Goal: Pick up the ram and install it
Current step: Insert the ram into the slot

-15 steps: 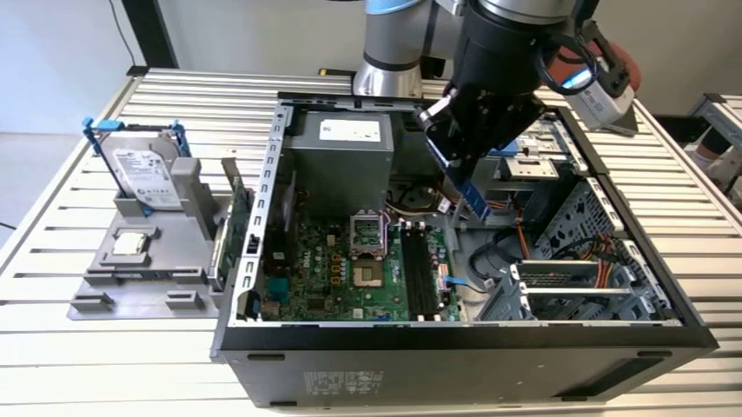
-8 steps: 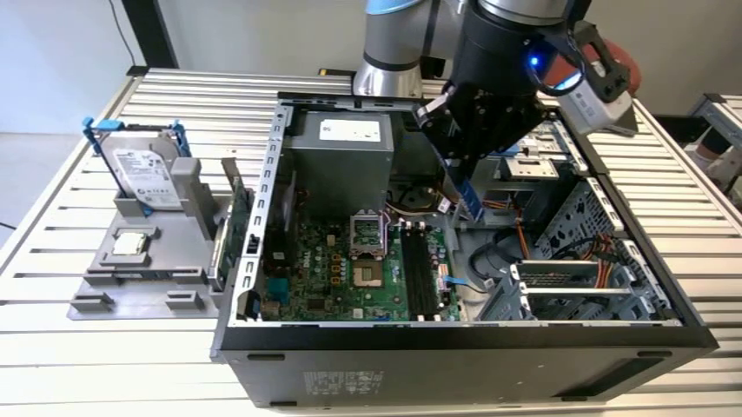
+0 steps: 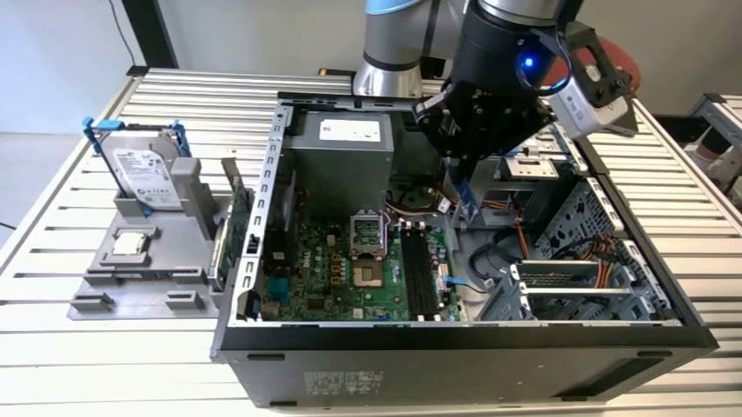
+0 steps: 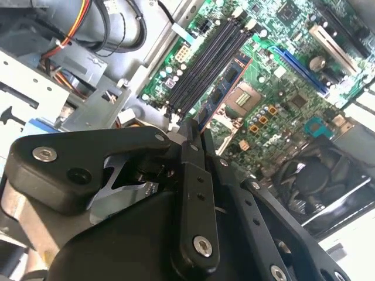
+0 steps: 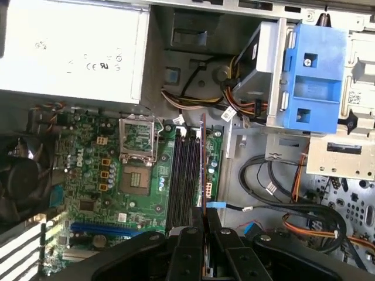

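Observation:
My gripper [image 3: 460, 165] hangs inside the open computer case [image 3: 464, 347], shut on the ram [image 3: 465, 198]. The ram is a thin blue stick pointing down from the fingertips toward the motherboard [image 3: 336, 278]. In the first wrist view it appears edge-on as a narrow strip [image 5: 203, 164] running out from the gripper [image 5: 204, 227], above the black memory slots [image 5: 184, 175] and roughly in line with them. The second wrist view has the stick [image 4: 225, 88] reaching out past the gripper [image 4: 196, 133], beside the slots [image 4: 205, 64]. The ram is still above the board, not seated in a slot.
A grey power supply [image 3: 342, 148] fills the case's back left corner. Blue drive brackets [image 5: 310, 82] and loose cables [image 5: 275, 187] lie beside the slots. The CPU socket [image 5: 136, 178] is on their other side. Outside the case stand a hard drive [image 3: 145, 174] and a green card [image 3: 238, 226].

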`<state>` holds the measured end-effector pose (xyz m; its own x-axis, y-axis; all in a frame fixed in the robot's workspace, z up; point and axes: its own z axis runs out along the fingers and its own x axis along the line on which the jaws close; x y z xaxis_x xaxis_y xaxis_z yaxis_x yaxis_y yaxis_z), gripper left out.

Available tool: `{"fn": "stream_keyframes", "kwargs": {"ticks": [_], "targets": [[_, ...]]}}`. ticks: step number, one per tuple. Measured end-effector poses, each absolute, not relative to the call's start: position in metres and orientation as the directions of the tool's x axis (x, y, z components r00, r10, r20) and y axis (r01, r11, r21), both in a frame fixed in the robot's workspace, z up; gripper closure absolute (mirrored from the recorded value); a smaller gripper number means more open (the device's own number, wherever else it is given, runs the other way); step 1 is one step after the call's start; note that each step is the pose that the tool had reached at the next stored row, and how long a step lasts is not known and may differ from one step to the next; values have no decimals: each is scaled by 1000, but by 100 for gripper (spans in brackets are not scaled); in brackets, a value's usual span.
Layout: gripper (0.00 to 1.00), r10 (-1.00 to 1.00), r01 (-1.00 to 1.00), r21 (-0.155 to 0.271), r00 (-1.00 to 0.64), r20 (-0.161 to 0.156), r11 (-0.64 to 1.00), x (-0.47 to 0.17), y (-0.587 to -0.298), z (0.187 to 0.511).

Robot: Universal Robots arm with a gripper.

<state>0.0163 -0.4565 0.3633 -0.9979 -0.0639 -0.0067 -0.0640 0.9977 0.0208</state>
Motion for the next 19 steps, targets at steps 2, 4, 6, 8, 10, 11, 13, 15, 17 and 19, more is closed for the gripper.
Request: {"fn": "stream_keyframes", "kwargs": {"ticks": [2, 4, 6, 8, 10, 11, 13, 15, 17, 19], "targets": [[100, -38, -38, 21, -999, -7, 999, 16, -456, 363], [100, -14, -14, 21, -1000, -7, 1000, 16, -456, 363], [100, 8, 8, 21, -1000, -7, 1000, 17, -456, 363], [100, 30, 29, 21, -1000, -7, 999, 17, -456, 363], [100, 51, 51, 21, -999, -7, 999, 17, -456, 363], [100, 59, 59, 21, -998, -7, 998, 17, -456, 363], [100, 76, 75, 21, -997, -7, 997, 18, -456, 363], [100, 86, 86, 21, -996, -7, 996, 18, -456, 362], [100, 87, 86, 21, -996, -7, 996, 18, -456, 362], [100, 86, 86, 21, -996, -7, 996, 19, -456, 362]]}}
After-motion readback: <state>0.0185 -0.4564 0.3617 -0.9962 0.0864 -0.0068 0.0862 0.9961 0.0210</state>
